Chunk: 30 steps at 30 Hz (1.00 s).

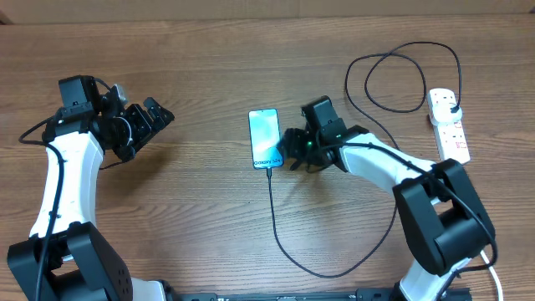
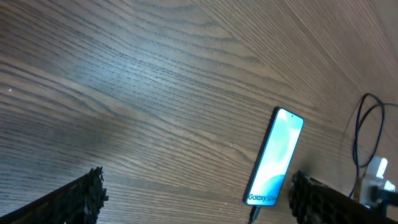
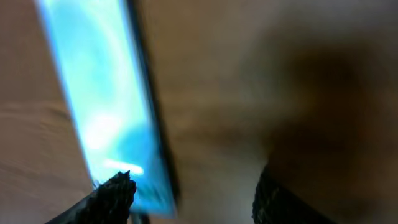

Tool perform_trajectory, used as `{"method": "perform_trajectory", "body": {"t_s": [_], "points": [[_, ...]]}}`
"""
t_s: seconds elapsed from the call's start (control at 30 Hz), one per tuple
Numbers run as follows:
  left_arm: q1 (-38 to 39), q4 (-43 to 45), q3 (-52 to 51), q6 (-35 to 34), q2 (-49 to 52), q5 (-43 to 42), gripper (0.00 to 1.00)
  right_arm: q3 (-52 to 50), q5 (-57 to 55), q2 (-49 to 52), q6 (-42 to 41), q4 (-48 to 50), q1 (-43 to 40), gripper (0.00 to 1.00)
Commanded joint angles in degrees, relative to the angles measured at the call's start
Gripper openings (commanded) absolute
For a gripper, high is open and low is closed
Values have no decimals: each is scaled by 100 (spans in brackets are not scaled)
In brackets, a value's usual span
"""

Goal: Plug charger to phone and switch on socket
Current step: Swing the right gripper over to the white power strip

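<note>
Wooden tabletop [image 1: 209,67] holds the phone [image 1: 265,138] at frame centre (charger [image 1: 273,217] tip meeting its lower edge). Just right of it sits the right gripper [image 1: 289,150], jaws apart, empty. At far left, the left gripper [image 1: 159,125] gapes wide.

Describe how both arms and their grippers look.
Both the left arm and right arm have white curved links, bulky black joints and thin black cables running along them. The left gripper and right gripper are black, with ridged fingers; a small green light glows on the right one.
</note>
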<state>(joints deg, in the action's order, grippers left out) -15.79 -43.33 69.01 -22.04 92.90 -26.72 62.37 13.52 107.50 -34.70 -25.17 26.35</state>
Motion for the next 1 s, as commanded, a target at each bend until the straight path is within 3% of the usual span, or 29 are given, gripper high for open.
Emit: {"method": "perform_trajectory", "body": {"t_s": [0.0,0.13,0.23,0.37,0.47,0.77,0.97], "points": [[7,7,13,129,-26,35,99,673,-63,-352,400,-1056,-160,66],[7,7,13,127,-26,35,99,2052,-522,-625,933,-3073,-380,82],[7,7,13,129,-26,35,100,3058,-1394,-713,1102,-4347,-599,100],[7,7,13,127,-26,35,100,3803,-2592,-752,1095,-5399,-1001,100],[7,7,13,129,-26,35,99,3873,-3112,-754,1097,-5578,-1471,100],[7,7,13,127,-26,35,99,3845,-3303,-752,1093,-5462,-3248,100],[7,7,13,129,-26,35,100,3700,-3296,-745,1075,-4758,-4433,100]]}}
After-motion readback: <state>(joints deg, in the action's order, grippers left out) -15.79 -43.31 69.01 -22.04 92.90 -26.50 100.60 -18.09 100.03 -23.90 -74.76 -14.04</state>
